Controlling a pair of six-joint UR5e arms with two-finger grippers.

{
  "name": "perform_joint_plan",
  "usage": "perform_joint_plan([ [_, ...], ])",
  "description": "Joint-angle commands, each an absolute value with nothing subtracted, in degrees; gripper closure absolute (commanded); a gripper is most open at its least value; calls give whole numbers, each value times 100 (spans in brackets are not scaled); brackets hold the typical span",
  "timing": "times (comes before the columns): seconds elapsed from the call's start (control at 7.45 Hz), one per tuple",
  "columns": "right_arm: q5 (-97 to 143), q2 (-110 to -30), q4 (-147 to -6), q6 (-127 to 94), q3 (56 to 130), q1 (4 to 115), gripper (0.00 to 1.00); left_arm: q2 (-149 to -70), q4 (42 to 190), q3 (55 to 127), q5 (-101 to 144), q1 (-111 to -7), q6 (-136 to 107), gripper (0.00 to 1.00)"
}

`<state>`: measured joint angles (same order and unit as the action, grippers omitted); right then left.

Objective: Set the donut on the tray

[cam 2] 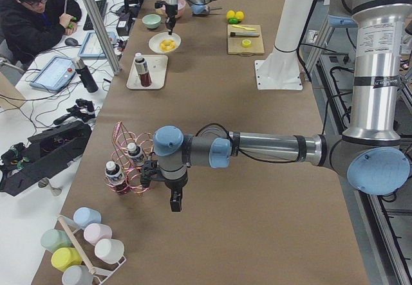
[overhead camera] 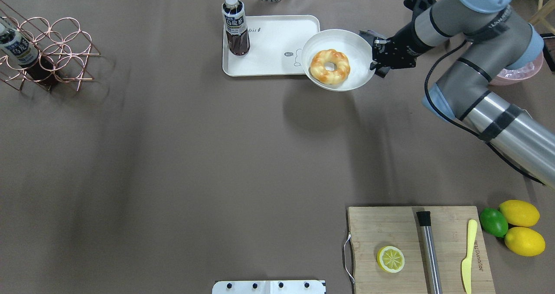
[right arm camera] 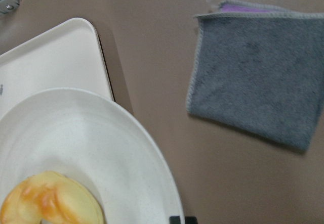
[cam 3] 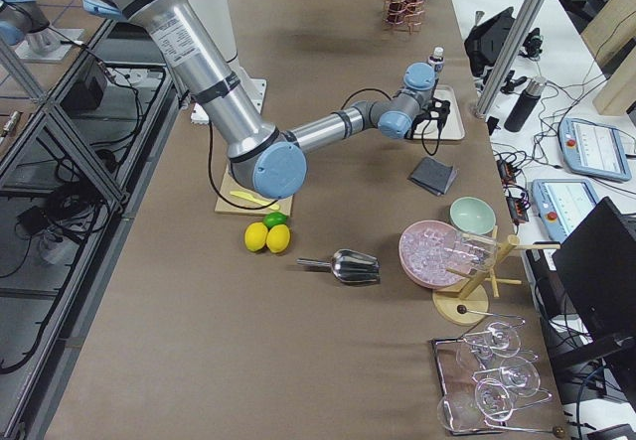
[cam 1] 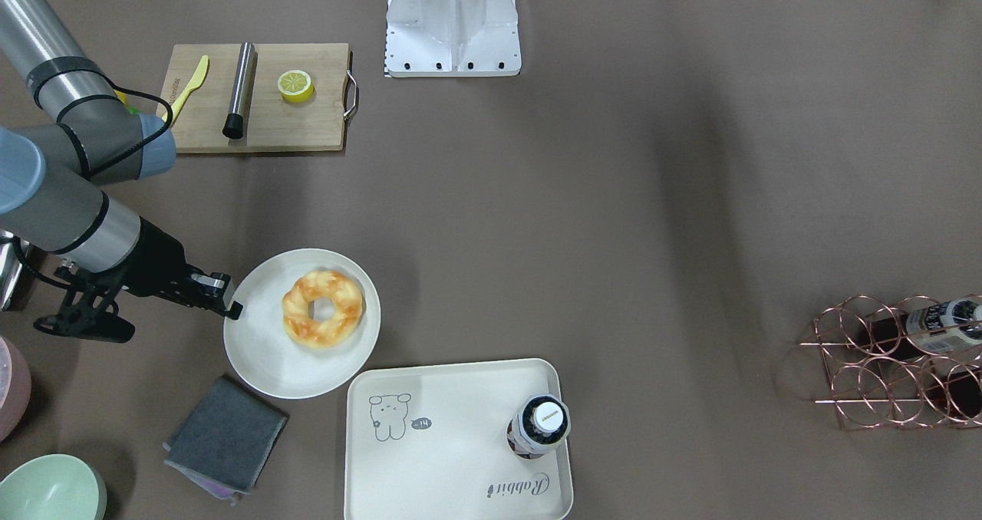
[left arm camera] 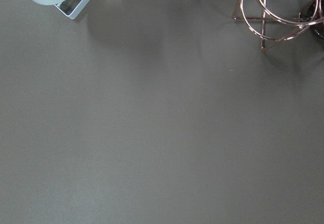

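Tray (cam 1: 453, 459): bear-drawing half bare, open from above. Bottle (cam 1: 539, 426) stands upright at tray's other end and blocks that side. Plate (cam 1: 261, 351) carrying donut (cam 1: 323, 307) sits just beside tray's bear corner, with right gripper (cam 1: 232, 305) clamped on plate's far rim. Grey cloth (cam 1: 227, 433) lies flat beside tray, near plate. Table (cam 1: 614, 236) centre is wide and bare. Cutting board (cam 1: 291, 125) and wire rack (cam 1: 882, 363) are well apart.
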<state>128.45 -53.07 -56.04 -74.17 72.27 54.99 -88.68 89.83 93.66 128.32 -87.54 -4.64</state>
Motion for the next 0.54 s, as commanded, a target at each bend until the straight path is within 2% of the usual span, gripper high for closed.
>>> perform_joint_plan([
  [0.0, 12220, -3961, -5695, -7444, 5702, 5301, 100, -8859, 8983, 9352, 12832, -8754, -466, 2],
  [0.13, 12025, -3511, -5573, -7540, 5112, 5230, 100, -8868, 8982, 9352, 12832, -8754, -466, 2],
  [0.4, 11770, -3227, -4793, -7751, 4258, 5160, 100, -8868, 8982, 9343, 12832, -8754, -475, 2],
])
